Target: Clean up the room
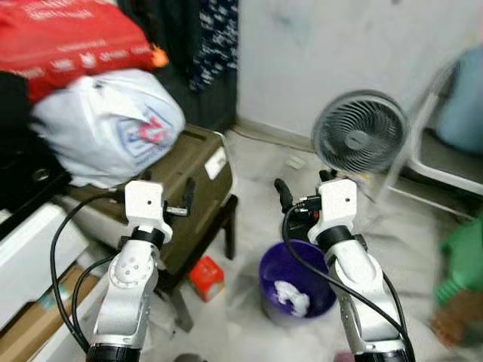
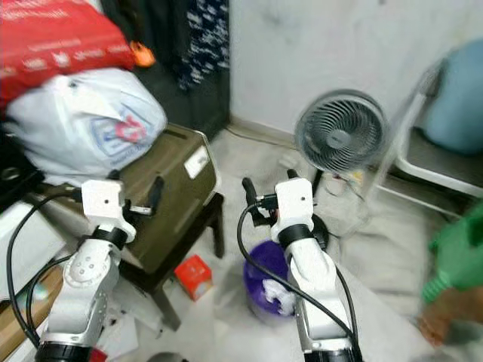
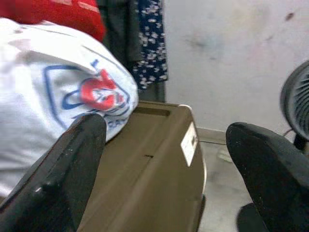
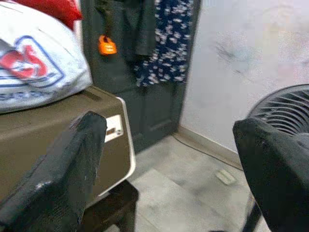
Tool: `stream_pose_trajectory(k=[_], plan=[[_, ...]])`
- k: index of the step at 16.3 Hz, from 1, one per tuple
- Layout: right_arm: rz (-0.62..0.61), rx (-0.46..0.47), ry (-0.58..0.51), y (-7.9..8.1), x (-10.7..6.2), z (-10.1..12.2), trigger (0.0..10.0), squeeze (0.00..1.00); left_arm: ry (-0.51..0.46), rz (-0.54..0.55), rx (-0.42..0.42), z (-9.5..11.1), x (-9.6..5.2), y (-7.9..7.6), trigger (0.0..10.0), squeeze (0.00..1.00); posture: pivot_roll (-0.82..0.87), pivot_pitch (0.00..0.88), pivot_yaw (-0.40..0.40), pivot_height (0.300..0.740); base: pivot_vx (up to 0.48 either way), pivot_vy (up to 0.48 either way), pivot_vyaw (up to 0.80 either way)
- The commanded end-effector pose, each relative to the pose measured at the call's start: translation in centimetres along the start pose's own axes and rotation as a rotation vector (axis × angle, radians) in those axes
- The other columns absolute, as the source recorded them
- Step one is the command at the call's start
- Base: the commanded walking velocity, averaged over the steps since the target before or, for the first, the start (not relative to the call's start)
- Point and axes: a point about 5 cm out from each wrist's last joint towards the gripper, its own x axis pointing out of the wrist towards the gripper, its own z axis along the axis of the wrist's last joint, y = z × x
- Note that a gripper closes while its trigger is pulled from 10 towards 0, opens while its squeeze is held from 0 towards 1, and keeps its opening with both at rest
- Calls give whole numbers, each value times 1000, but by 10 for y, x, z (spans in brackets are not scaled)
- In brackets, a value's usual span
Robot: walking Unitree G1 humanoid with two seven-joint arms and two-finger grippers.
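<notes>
A brown case (image 1: 198,188) is sitting on a dark stool (image 1: 226,222) at ten o'clock of the scene, and a white plastic bag (image 1: 106,124) with a red and blue print is resting on its far end, under a red bag (image 1: 72,38). A grey floor fan (image 1: 360,133) is standing at one o'clock, near the wall. A purple bucket (image 1: 275,275) is sitting on the floor at six o'clock, holding crumpled white paper (image 1: 293,296). A small red box (image 1: 206,277) is lying on the floor at seven o'clock, beside the stool leg. The left pincer (image 1: 185,200) is hovering wide open over the case, gripping nothing. The right pincer (image 1: 285,194) is hanging wide open and empty above the bucket, with the paper lying far below it.
</notes>
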Motion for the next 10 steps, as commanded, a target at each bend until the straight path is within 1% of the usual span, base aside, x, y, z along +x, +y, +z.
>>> stream_pose_trajectory(k=[1, 10], plan=[[-9, 3, -3, -3, 1, 3, 10000, 0, -3, -10, -5, 0, 1, -2, 10000, 0, -36, 0, 6, 740, 0, 0, 800], [-6, 15, 9, -1, 1, 2, 10000, 0, -8, 10, -3, 2, -1, -1, 10000, 0, -34, 0, 2, 740, 0, 0, 800]])
